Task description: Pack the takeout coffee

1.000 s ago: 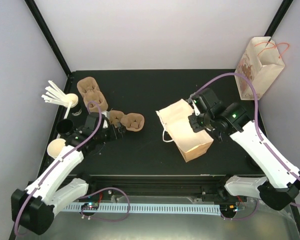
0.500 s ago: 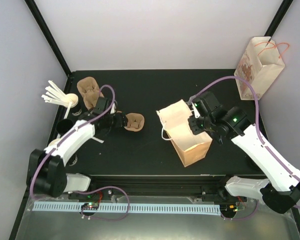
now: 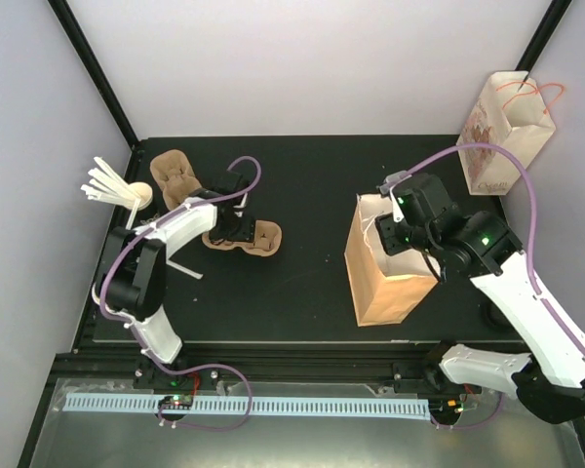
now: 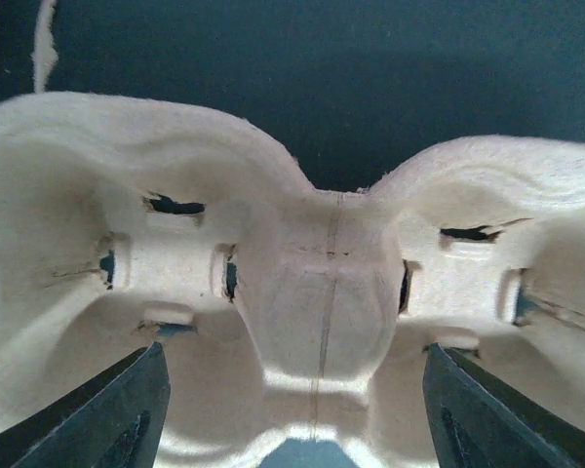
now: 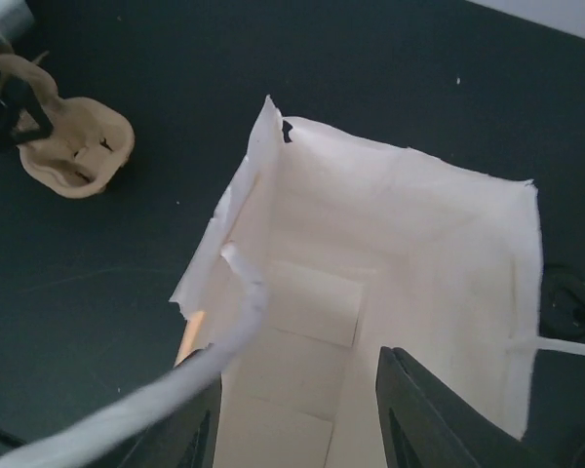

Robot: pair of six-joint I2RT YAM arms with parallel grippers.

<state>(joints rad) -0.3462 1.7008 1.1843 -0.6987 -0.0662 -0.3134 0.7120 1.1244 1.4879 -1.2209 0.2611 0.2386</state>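
Pale, plain walls (image 3: 302, 58) close in a matte black worktop (image 3: 302, 175), with black frame posts (image 3: 88, 68) rising at its far corners.

From above, the paper cup (image 3: 138, 195), cream and round, stands at the worktop's left edge against a fan of white plastic stirrers (image 3: 105, 181). No claw touches it. A moulded pulp cup carrier (image 3: 249, 236) lies left of the middle with the left claw (image 3: 236, 226) at it. A second carrier (image 3: 174, 174) sits near the far left corner. Toward the near edge on the right, a brown paper bag (image 3: 390, 283) stands upright with its mouth open, and the right claw (image 3: 395, 229) hangs over that mouth. A patterned gift bag (image 3: 502, 132) with thin red handles stands at the far right corner.

The left wrist view is filled by the cup carrier. It is rough, fibrous cream pulp, shaped into two rounded wells joined by a creased ridge, with slots cut in the walls. The dark fingers (image 4: 117, 409) are spread wide, one at each lower corner, and pinch nothing.

The right wrist view looks down into the brown bag, which has a smooth pale lining, a flat folded bottom and a ragged left rim. A white twisted handle (image 5: 244, 312) crosses beside one finger. The fingers (image 5: 409, 409) are parted, with only the bag's opening between them.
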